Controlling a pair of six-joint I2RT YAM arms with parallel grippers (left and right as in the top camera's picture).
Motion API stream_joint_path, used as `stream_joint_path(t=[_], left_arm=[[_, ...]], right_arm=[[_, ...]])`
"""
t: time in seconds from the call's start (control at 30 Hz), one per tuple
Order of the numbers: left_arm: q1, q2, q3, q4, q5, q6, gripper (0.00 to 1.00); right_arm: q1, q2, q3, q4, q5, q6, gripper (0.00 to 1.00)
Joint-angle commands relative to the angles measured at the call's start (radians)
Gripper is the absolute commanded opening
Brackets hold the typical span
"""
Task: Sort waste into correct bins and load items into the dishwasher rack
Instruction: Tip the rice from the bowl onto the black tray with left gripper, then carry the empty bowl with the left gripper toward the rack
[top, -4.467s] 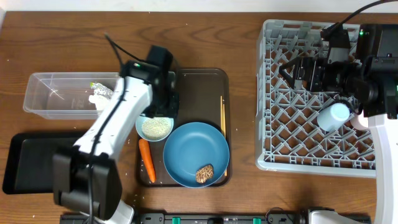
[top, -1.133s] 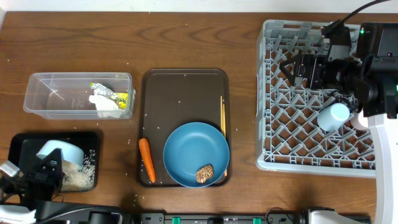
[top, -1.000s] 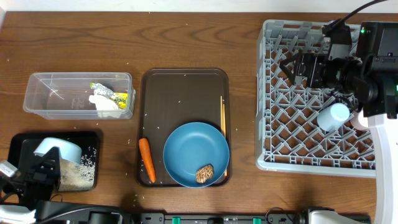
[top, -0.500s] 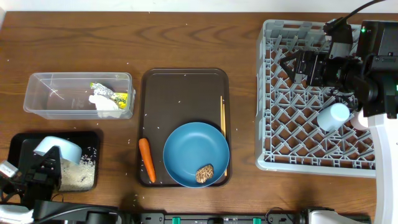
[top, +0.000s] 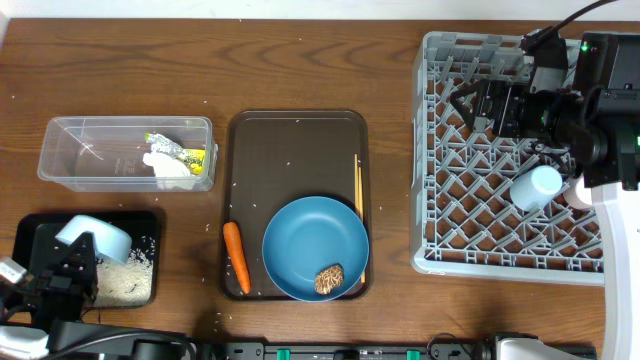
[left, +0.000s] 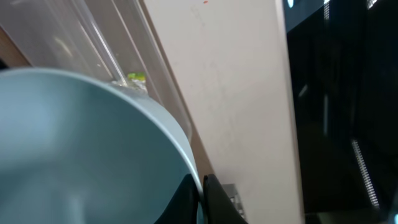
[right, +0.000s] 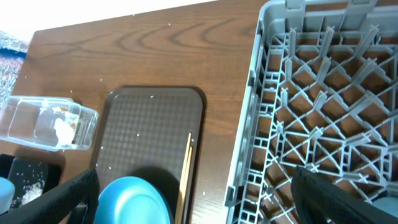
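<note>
- the bowl (top: 97, 237) is tipped on its side between the left fingers (top: 75, 262), which are pinched shut on its rim; the wrist view shows the dark tips closed on the pale blue-grey edge.
- right under those fingers lies the black tray (top: 140, 222), with a heap of white rice (top: 125, 280) in it just beside the bowl's mouth.
- beyond the left fingers, past the tray's far edge, stands the clear tub (top: 70, 150); a crumpled tissue (top: 165, 163) and a yellow-green wrapper (top: 185, 153) sit at the end of it nearer the brown tray.
- the brown tray (top: 295, 150) lies between the two sets of fingers, well apart from both. it carries a carrot (top: 236, 256), a blue plate (top: 310, 240) with a brown lump of food (top: 329, 279) on it, and chopsticks (top: 358, 200) along the edge nearest the right fingers, partly under the plate.
- stray rice grains dot the brown tray and the wooden surface (top: 300, 70).
- the right fingers (top: 463, 105) stand wide apart with nothing between them, over the far part of the grey rack (top: 470, 220).
- a light blue cup (top: 535, 186) sits in the rack, near the right arm and on the near side of its fingers.
</note>
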Motion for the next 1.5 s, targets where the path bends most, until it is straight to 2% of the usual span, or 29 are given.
stream_joint_path(t=[0.0, 0.1, 0.27, 0.4, 0.53, 0.63, 0.7, 0.8, 0.87, 0.93, 0.97, 1.1, 1.33, 1.4, 1.47], left_arm=[[-0.008, 0.008, -0.002, -0.010, 0.029, -0.086, 0.06], [-0.014, 0.008, -0.002, 0.015, 0.026, -0.046, 0.06], [-0.034, 0.005, -0.001, 0.002, 0.051, -0.138, 0.06], [-0.124, 0.004, 0.014, 0.019, 0.051, -0.142, 0.06], [-0.324, 0.002, 0.113, 0.042, 0.052, -0.142, 0.06], [-0.561, 0.002, 0.248, 0.067, 0.051, -0.146, 0.06], [-0.708, 0.002, 0.324, 0.122, 0.050, -0.191, 0.06], [-0.946, 0.004, 0.410, 0.347, 0.050, -0.376, 0.06], [-1.094, 0.005, 0.429, 0.592, 0.043, -0.544, 0.06], [-1.248, 0.006, 0.429, 0.862, -0.055, -0.751, 0.06], [-1.309, 0.007, 0.429, 0.953, -0.109, -0.818, 0.06], [-1.563, 0.029, 0.429, 1.277, -0.289, -0.963, 0.06], [-1.884, 0.137, 0.429, 1.374, -0.513, -0.999, 0.06], [-1.967, 0.188, 0.429, 1.431, -0.562, -1.051, 0.06], [-2.043, 0.247, 0.429, 1.529, -0.622, -1.159, 0.06]], right_arm=[[0.011, 0.007, -0.003, -0.002, -0.001, 0.014, 0.91], [0.011, 0.007, -0.003, -0.001, -0.001, 0.014, 0.91], [0.011, 0.007, -0.003, -0.004, 0.000, 0.014, 0.91], [0.009, 0.007, -0.003, 0.014, 0.000, 0.014, 0.92], [0.010, 0.007, -0.003, 0.039, 0.000, 0.006, 0.92], [0.009, 0.007, -0.003, 0.044, 0.029, -0.008, 0.92], [0.003, 0.007, -0.002, 0.039, 0.103, 0.002, 0.92], [-0.040, 0.007, 0.000, 0.043, 0.144, 0.012, 0.92], [-0.082, 0.007, 0.003, 0.050, 0.137, 0.030, 0.91], [-0.138, 0.007, 0.006, 0.062, 0.138, 0.066, 0.92], [-0.171, 0.007, 0.006, 0.070, 0.137, 0.086, 0.92], [-0.294, 0.007, 0.006, 0.069, 0.113, 0.142, 0.92], [-0.382, 0.007, 0.006, 0.021, 0.097, 0.141, 0.94], [-0.384, 0.007, 0.006, 0.014, 0.097, 0.141, 0.94], [-0.384, 0.007, 0.006, 0.014, 0.097, 0.142, 0.94]])
